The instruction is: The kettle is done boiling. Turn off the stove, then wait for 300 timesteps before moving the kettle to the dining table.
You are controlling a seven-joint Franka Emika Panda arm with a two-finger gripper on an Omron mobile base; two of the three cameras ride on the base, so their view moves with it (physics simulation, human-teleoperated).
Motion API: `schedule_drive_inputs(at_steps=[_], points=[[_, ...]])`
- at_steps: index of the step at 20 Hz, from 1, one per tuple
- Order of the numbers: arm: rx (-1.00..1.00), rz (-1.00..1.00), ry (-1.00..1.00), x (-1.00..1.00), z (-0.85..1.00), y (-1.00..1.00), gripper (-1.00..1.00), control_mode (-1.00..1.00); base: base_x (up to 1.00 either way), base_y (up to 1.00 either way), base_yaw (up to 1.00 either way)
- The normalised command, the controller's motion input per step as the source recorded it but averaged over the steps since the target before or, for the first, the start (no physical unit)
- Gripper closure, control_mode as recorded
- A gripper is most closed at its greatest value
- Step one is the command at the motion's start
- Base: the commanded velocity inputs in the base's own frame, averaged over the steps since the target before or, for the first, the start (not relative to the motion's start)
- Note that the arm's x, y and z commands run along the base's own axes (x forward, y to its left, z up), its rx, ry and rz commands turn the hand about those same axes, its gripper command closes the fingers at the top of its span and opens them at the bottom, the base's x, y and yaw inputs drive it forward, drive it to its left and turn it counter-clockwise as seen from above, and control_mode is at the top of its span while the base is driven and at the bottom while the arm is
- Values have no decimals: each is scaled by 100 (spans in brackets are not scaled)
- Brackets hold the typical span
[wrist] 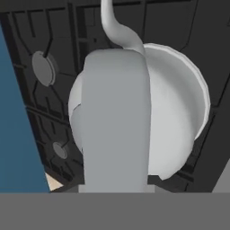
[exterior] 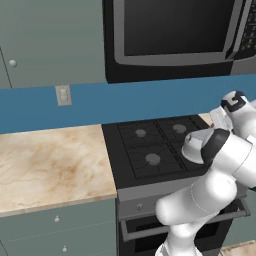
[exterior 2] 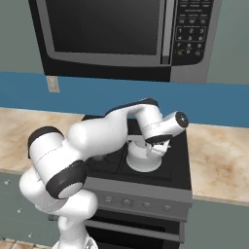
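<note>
Kettle [exterior 2: 143, 158]: small, squat, silver-grey, rounded body. Stands on the stove [exterior: 150, 150], on the near right burner grate. From the left base view only part of its body [exterior: 192, 145] shows behind the arm's elbow. In the hand view the body [wrist: 179, 117] is seen from above at close range, a flat grey handle [wrist: 114, 121] arching over the top and a short curved spout [wrist: 117, 27] leading away.

Gripper [exterior 2: 154, 146]: directly over the kettle, lowered onto its top, jaws drawn together on the kettle's handle. The fingertips themselves are hidden by the hand and the handle.

Stove: black four-burner gas cooktop, dark grates, set between two counter runs. Grey front panel with small knobs [exterior 2: 127, 202] along the near edge; oven door with a bar handle [exterior: 150, 230] below. The three other burners carry nothing.

Microwave [exterior 2: 121, 34]: black, mounted above the stove, grey trim, keypad at the right side of its face.

Counter, left of stove [exterior: 55, 165]: beige marble-patterned top over grey-green drawers with small round pulls.

Counter, right of stove [exterior 2: 219, 160]: same beige marble-patterned top.

Backsplash [exterior: 100, 102]: blue band along the far wall, with a pale outlet plate [exterior: 63, 95] over the left counter.

Upper cabinet [exterior: 50, 40]: grey-green, left of the microwave, one small round knob.
</note>
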Motion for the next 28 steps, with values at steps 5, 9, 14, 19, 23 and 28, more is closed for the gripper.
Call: schedule_drive_inputs(at_steps=[5, 9, 14, 19, 23, 28], points=[[-10, 0, -15, -24, 18, 7, 100, -100, 0, 0, 0], [-13, 0, -18, -29, 44, 10, 100, -100, 0, 0, 0], [-11, 0, -7, -19, 52, 9, 100, -100, 0, 0, 0], [-7, 0, 0, -15, 38, 17, 100, -100, 0, 0, 0], [-9, 0, -3, -28, 28, 22, 100, -100, 0, 0, 0], [-11, 0, -12, -39, 28, 23, 100, -100, 0, 0, 0]])
